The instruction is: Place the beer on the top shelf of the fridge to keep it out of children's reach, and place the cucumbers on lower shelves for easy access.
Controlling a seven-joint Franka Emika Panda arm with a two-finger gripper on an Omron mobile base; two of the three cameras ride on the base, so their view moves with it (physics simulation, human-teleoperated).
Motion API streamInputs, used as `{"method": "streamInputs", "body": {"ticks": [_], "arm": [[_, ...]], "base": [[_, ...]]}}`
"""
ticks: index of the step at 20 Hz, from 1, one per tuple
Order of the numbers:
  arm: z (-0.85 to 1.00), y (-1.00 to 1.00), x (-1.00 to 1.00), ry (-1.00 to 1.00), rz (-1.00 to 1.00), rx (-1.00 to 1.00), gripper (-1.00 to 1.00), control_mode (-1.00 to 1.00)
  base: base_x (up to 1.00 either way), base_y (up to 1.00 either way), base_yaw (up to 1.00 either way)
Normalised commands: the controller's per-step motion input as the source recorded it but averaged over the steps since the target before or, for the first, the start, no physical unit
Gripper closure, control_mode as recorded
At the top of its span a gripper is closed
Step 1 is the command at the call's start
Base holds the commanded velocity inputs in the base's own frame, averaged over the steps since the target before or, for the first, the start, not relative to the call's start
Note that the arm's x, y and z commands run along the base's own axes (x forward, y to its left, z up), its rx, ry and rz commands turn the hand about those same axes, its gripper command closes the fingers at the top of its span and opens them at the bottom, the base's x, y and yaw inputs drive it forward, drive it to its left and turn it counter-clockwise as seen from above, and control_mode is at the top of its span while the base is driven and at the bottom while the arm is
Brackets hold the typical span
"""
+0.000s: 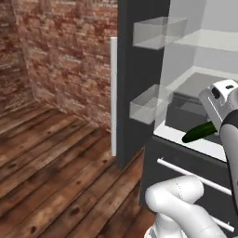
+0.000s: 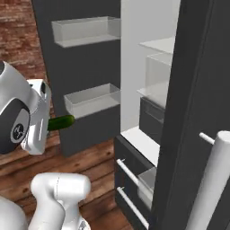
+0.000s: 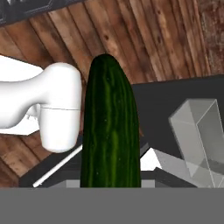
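While the fridge stands open, the gripper pinches one cucumber by its end, held in the air in front of the fridge's lower compartment, near the clear door bin. Wooden floor below, brick wall behind.

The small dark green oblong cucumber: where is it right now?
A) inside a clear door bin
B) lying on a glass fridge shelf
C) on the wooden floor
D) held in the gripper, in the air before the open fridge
D: the small dark green oblong cucumber juts from the gripper, clear of shelves, clear door bins and floor.
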Motion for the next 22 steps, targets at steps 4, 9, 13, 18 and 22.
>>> {"method": "streamInputs", "body": {"ticks": [4,9,13,18,22], "arm": [[0.00,0.00,0.00,0.00,0.00,0.00,1.00,1.00],[0.00,0.00,0.00,0.00,0.00,0.00,1.00,1.00],[0.00,0.00,0.00,0.00,0.00,0.00,1.00,1.00],[0.00,0.00,0.00,0.00,0.00,0.00,1.00,1.00],[0.00,0.00,0.00,0.00,0.00,0.00,1.00,1.00]], "base": [[0.81,0.32,-0.59],[0.44,0.02,-0.59],[0.19,-0.13,-0.55],[0.25,-0.02,-0.47],[0.28,-0.07,-0.42]]}}
